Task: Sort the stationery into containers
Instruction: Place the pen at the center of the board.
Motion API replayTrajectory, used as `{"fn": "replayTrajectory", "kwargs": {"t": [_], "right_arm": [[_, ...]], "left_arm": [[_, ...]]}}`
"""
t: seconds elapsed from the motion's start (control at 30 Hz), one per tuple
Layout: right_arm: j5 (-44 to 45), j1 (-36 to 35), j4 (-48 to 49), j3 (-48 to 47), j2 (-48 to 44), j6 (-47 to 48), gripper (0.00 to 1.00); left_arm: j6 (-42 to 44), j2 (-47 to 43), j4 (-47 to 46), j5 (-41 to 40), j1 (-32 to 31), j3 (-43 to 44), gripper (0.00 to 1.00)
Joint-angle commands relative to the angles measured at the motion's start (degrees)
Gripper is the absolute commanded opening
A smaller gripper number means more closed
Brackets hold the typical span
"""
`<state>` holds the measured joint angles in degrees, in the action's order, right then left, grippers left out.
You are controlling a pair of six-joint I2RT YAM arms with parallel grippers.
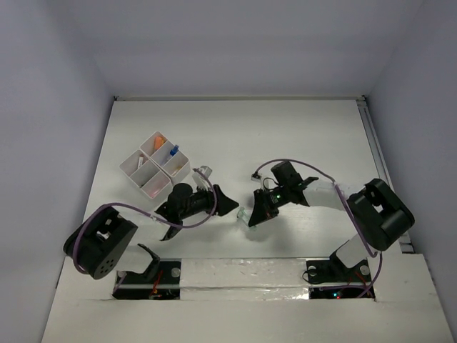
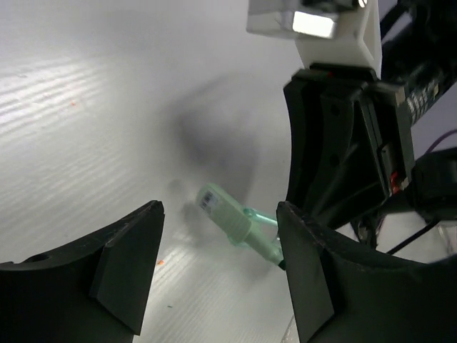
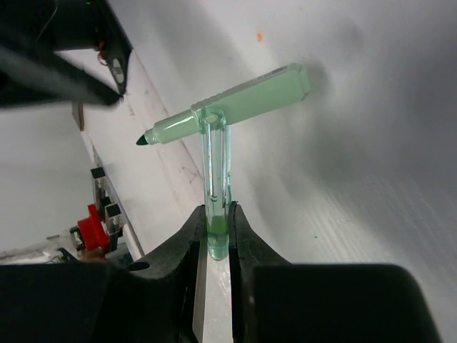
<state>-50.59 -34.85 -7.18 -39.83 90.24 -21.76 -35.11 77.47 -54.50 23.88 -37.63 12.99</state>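
The pale green marker [image 3: 246,100] hangs close to the white worktop [image 1: 285,128], gripped by the right pincer [image 3: 216,214] clamped on a translucent green piece [image 3: 216,179] joined crosswise to it. The left pincer [image 2: 220,211] stands parted and empty beside it. The barrel should be squarely straddled before closing. The white compartment tray [image 1: 139,161] lies beyond.

Right arm [image 1: 285,189] close before left jaws

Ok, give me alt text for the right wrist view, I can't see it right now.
The right gripper has its fingers shut on a clear green cap. The cap's far end meets a pale green marker set crosswise over the white table, dark tip pointing left.
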Motion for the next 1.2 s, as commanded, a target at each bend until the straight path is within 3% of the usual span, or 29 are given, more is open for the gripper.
{"fn": "replayTrajectory", "kwargs": {"t": [0.0, 0.13, 0.2, 0.43, 0.63, 1.17], "right_arm": [[-4.52, 0.31, 0.25, -3.58, -3.57, 1.27, 0.00], [-8.37, 0.31, 3.73, -5.78, 0.45, 0.41, 0.00], [-11.36, 0.31, 11.17, -6.30, 2.04, -2.65, 0.00], [-12.16, -3.82, 13.07, -17.89, 12.41, -4.26, 0.00], [-15.24, -5.23, 18.68, -23.36, 21.20, -8.21, 0.00], [-6.72, -4.70, 16.32, -8.87, 20.86, -4.43, 0.00]], "left_arm": [[-4.87, -3.29, -8.07, 0.73, 4.91, -2.88, 0.61], [-5.41, -8.63, -6.17, -1.89, 6.16, -4.73, 0.58], [-4.44, -11.71, -3.17, -5.32, 6.16, -5.08, 0.57], [-2.07, -30.94, 15.18, -17.10, 6.16, -4.82, 0.56], [-0.31, -40.98, 25.39, -23.17, 6.69, -2.71, 0.56], [0.66, -36.08, 22.77, -21.77, 6.69, -0.87, 0.56]]}}
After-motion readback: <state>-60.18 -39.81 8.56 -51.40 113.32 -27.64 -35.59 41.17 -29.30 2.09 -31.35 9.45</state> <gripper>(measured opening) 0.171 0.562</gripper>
